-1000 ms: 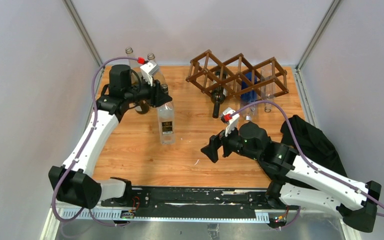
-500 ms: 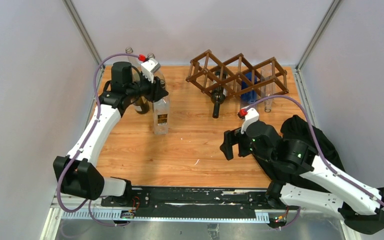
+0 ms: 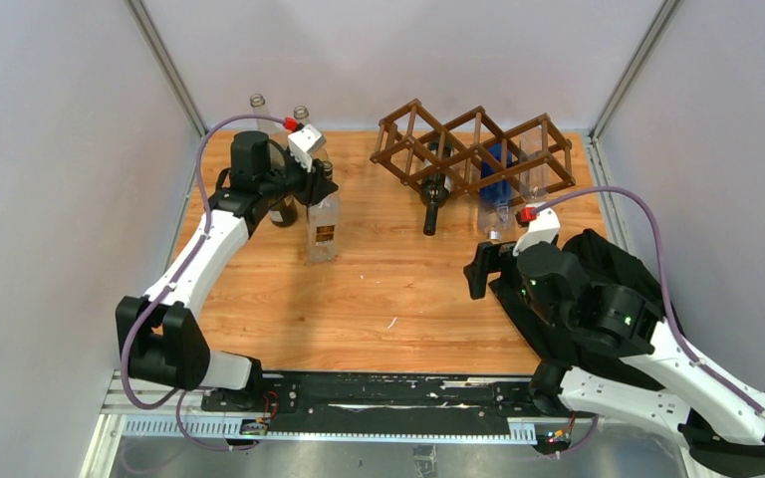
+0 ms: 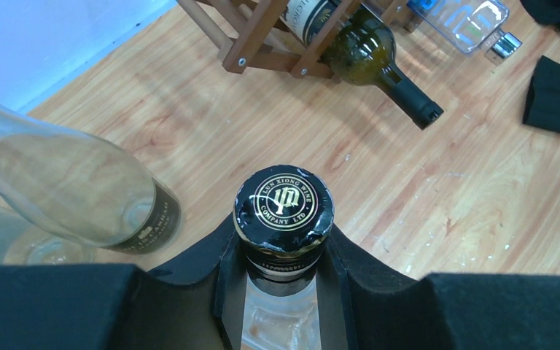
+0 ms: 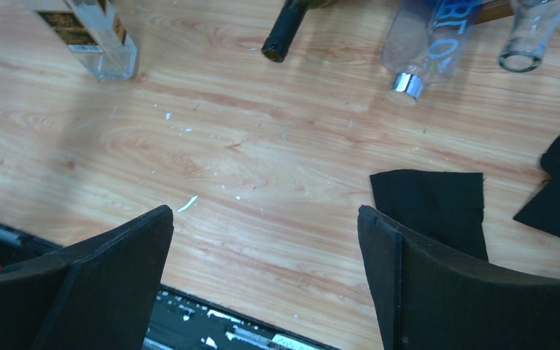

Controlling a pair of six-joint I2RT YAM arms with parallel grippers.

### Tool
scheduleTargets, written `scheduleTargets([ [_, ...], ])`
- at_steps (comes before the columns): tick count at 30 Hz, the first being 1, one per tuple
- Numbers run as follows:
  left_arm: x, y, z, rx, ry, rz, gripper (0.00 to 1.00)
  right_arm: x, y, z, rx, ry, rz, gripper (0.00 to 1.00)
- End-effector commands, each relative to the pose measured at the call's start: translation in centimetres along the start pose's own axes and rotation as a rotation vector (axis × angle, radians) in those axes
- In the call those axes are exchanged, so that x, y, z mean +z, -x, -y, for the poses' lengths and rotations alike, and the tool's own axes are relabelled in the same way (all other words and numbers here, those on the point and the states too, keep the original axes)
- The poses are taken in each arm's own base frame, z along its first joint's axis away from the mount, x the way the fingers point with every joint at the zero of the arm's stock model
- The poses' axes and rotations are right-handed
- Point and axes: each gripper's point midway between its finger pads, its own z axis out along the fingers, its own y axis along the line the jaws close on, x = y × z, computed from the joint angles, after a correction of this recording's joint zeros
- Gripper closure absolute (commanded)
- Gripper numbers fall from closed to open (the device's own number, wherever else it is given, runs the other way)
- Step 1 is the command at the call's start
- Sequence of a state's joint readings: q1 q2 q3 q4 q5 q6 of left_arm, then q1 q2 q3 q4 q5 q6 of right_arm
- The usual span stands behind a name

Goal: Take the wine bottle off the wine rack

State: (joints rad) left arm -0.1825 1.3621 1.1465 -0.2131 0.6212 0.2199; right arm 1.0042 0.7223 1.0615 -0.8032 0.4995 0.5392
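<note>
Your left jaws were clamped on the neck of the clear wine bottle (image 3: 323, 224), just under its black cap (image 4: 283, 200). That bottle stood upright at the far left of the surface (image 3: 379, 289), long axis vertical and cap up, well apart from the wine rack (image 3: 473, 149). I could not tell whether its base touched the wood.

There was one rack, at the far right, with three bottles lying in it. Their long axes ran far to near and their necks pointed at you:
- a dark green bottle (image 3: 434, 194) in the left cell
- a blue-lettered clear bottle (image 5: 426, 44) with a silver cap
- an open-mouthed clear bottle (image 5: 532, 29) on the right

Behind your left arm (image 3: 209, 249), the top view showed two more clear necks (image 3: 257, 100). The rest of that group was partly hidden.

One black cloth (image 3: 608, 264) lay at the right edge. Your right jaws stood wide apart, holding nothing, over the near right of the surface beside the cloth.

Only the left wrist view showed the cap's round gold emblem. Only the right wrist view showed the open mouth plainly. Only the top view showed the whole rack, three cells across.
</note>
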Motion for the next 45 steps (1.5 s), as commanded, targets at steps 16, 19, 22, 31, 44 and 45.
scheduleTargets([
  [16, 3.1, 7.6, -3.5, 0.067, 0.017, 0.289, 0.98, 4.3, 2.5, 3.1, 0.062, -0.218, 0.012, 0.00],
  [19, 3.3, 7.6, -3.6, 0.043, 0.015, 0.307, 0.88, 5.0, 2.5, 3.8, 0.084, -0.237, 0.007, 0.00],
  [22, 3.2, 7.4, -3.5, 0.017, 0.010, 0.304, 0.79, 6.2, 2.1, 4.3, 0.112, -0.239, -0.014, 0.00],
  [31, 2.5, 4.9, -2.9, 0.033, 0.024, 0.257, 0.66, 9.2, 4.4, 8.4, 0.219, -0.307, -0.022, 0.00],
  [44, 0.8, 4.0, -2.0, 0.029, 0.028, 0.153, 0.00, 10.8, 6.0, 15.9, 0.342, -0.488, 0.031, 0.00],
  [45, 0.5, 3.8, -1.8, 0.029, 0.024, 0.118, 0.00, 11.0, 6.1, 16.7, 0.357, -0.500, 0.041, 0.00],
])
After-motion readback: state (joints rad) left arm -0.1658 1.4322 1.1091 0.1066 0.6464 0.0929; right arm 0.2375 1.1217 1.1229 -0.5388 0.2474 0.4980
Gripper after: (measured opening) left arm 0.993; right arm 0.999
